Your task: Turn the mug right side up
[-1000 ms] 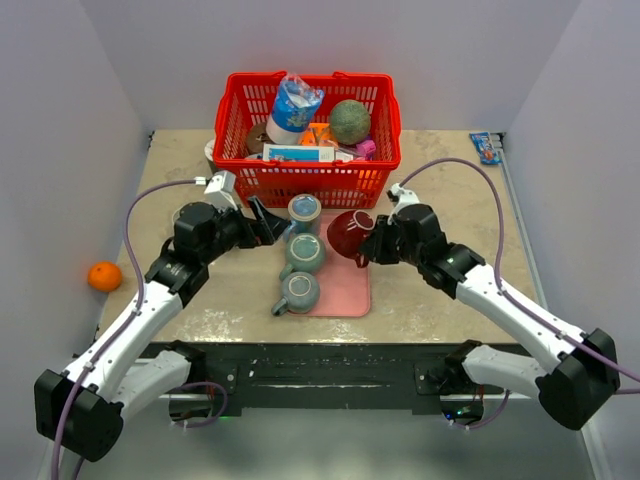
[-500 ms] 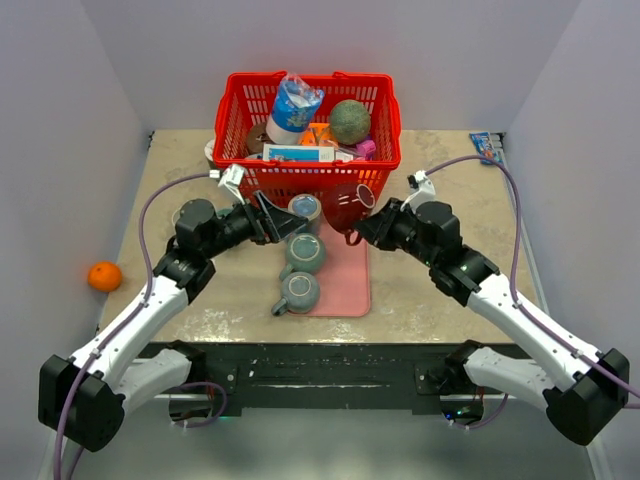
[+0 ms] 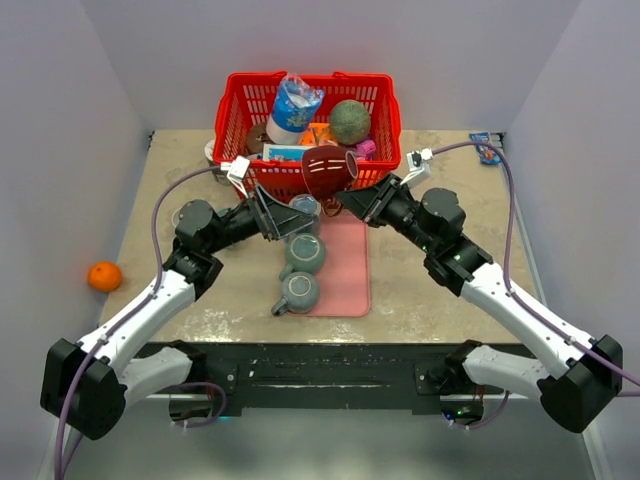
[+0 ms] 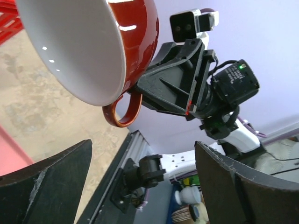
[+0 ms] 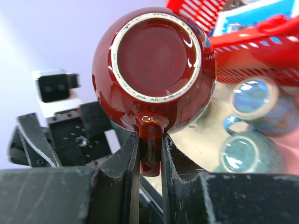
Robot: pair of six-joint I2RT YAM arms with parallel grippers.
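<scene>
The red mug (image 3: 328,168) has a white inside and hangs in the air in front of the basket, tipped on its side with its mouth toward my left gripper. My right gripper (image 3: 352,192) is shut on the mug's handle (image 5: 150,140). The right wrist view shows the mug's base (image 5: 156,51) above my right gripper (image 5: 149,158). My left gripper (image 3: 270,215) is open and empty, just left of and below the mug. In the left wrist view the mug's mouth (image 4: 84,46) fills the upper left, above my open left gripper (image 4: 145,182).
Three blue-grey mugs (image 3: 303,253) stand in a row on a pink mat (image 3: 345,275) under the grippers. A red basket (image 3: 240,105) full of items stands behind. An orange (image 3: 104,276) lies at the left; a blue packet (image 3: 487,147) lies at the far right.
My right gripper has lifted the red mug off the mat, up and to the left, and tipped it. My left gripper has risen and reached toward it.
</scene>
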